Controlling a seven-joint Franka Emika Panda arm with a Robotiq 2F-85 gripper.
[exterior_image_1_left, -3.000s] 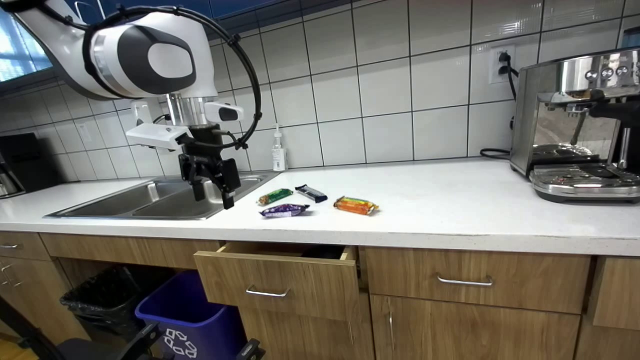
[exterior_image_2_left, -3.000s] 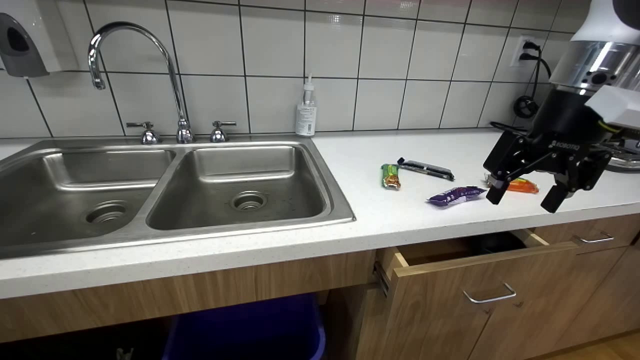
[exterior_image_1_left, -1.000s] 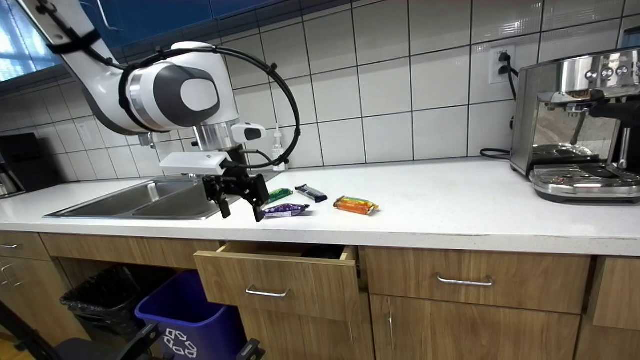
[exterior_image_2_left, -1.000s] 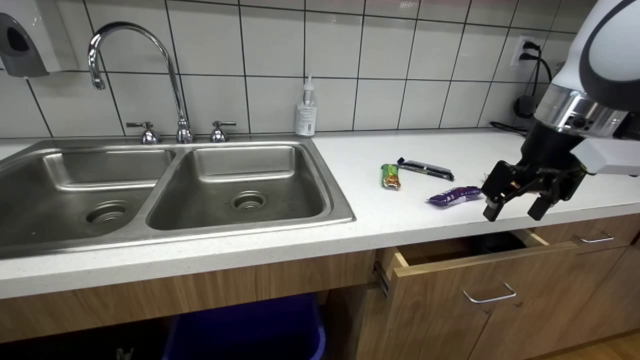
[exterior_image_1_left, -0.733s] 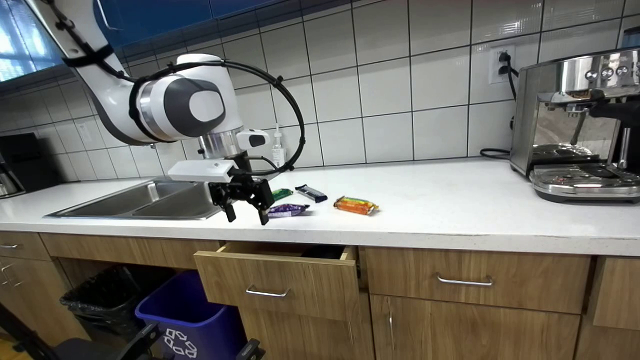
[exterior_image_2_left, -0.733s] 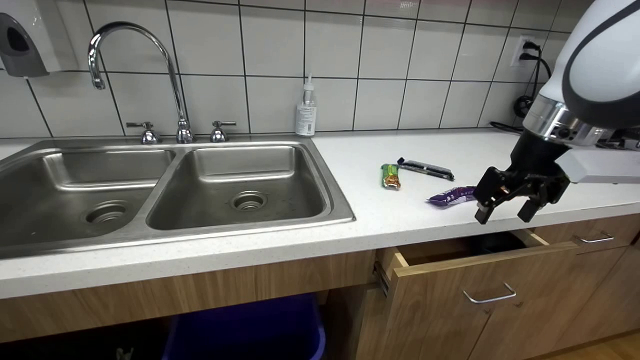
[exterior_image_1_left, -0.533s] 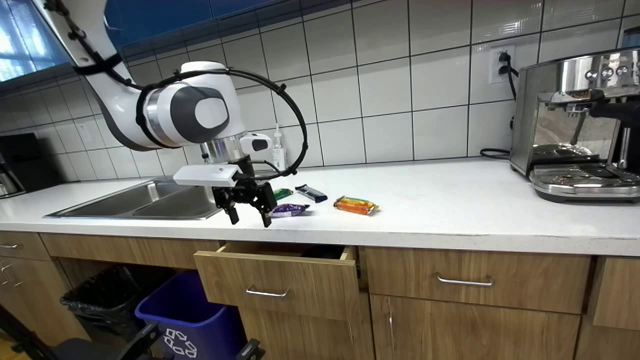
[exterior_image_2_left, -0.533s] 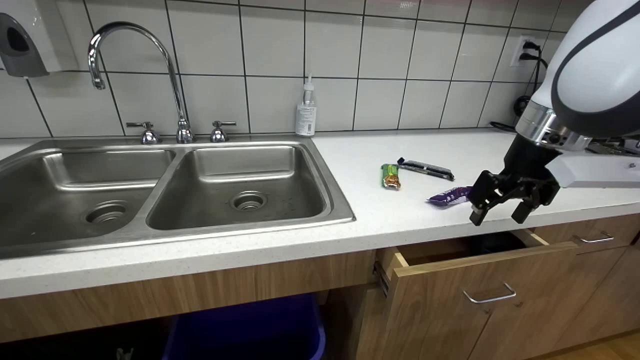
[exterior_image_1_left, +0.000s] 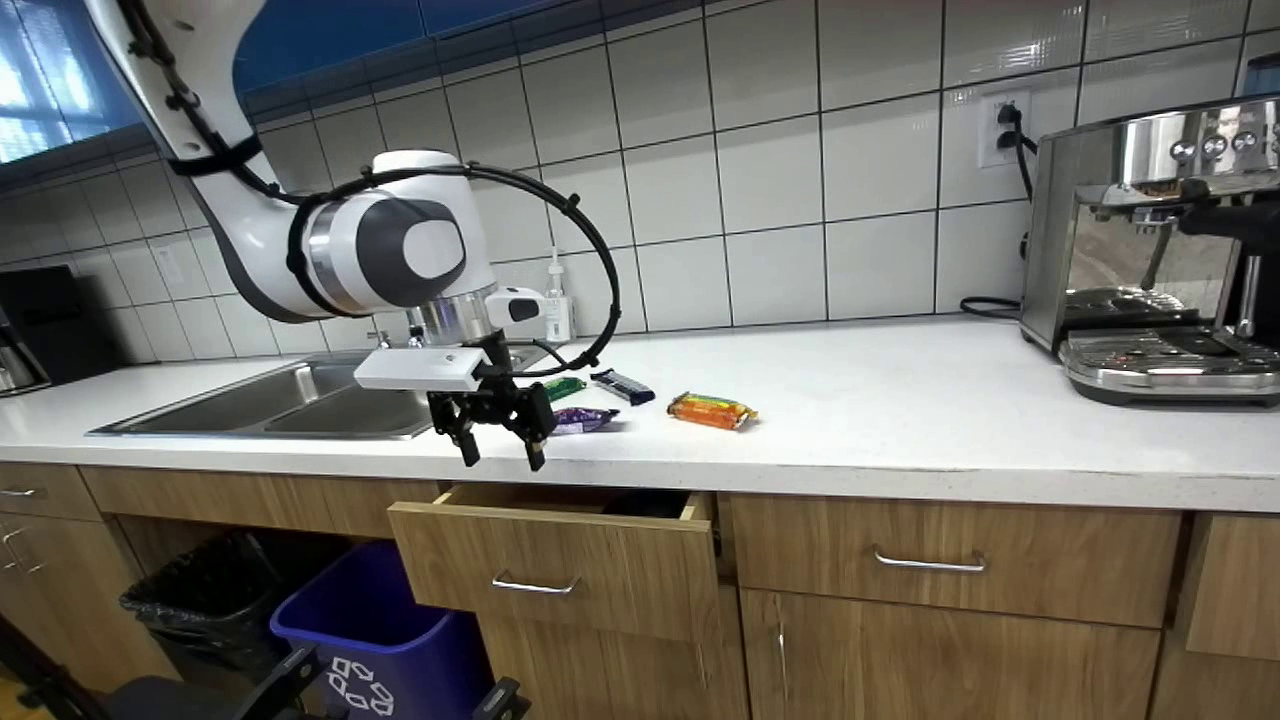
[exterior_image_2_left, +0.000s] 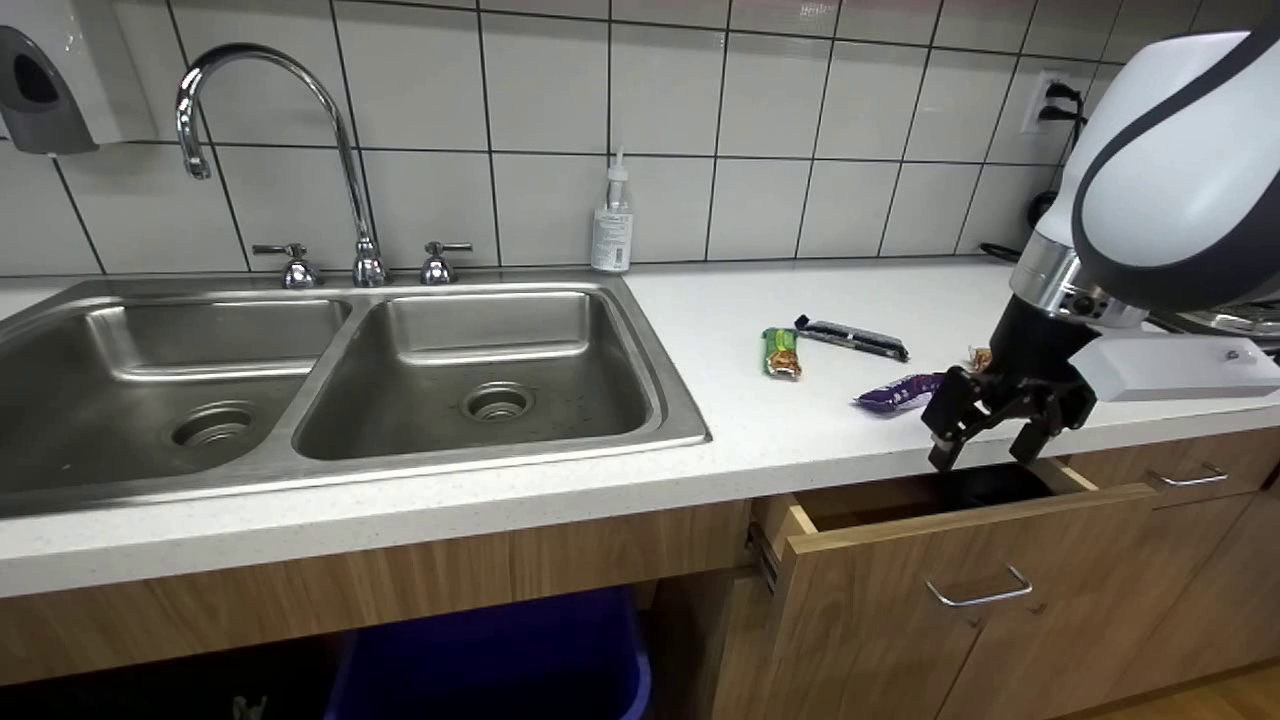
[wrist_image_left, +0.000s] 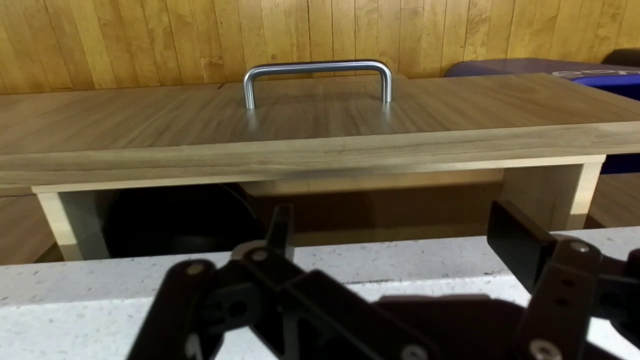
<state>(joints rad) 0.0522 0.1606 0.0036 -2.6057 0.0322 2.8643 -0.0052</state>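
Note:
My gripper (exterior_image_1_left: 503, 462) stands open with nothing between its fingers, pointing down over the counter's front edge. Just beyond and below it is a pulled-out wooden drawer (exterior_image_2_left: 880, 575); its metal handle (wrist_image_left: 317, 66) shows in the wrist view. Inside the drawer lies a black round-edged object (wrist_image_left: 180, 220), partly hidden. Behind the gripper a purple wrapped bar (exterior_image_2_left: 895, 395) rests on the counter, partly covered by the gripper in both exterior views. A green bar (exterior_image_2_left: 781, 353) and a dark blue bar (exterior_image_1_left: 623, 386) lie farther back. An orange packet (exterior_image_1_left: 712, 410) sits off to the side.
A double steel sink (exterior_image_2_left: 680, 425) with a faucet (exterior_image_2_left: 365, 200) is set into the counter. A pump bottle (exterior_image_2_left: 612, 225) stands by the wall, an espresso machine (exterior_image_1_left: 1160, 250) at the far end. Below are a blue recycling bin (exterior_image_1_left: 370, 640) and a black-lined bin (exterior_image_1_left: 200, 600).
The gripper has come down and forward from above the counter to the front edge by the drawer, staying open. Bars and drawer have not moved.

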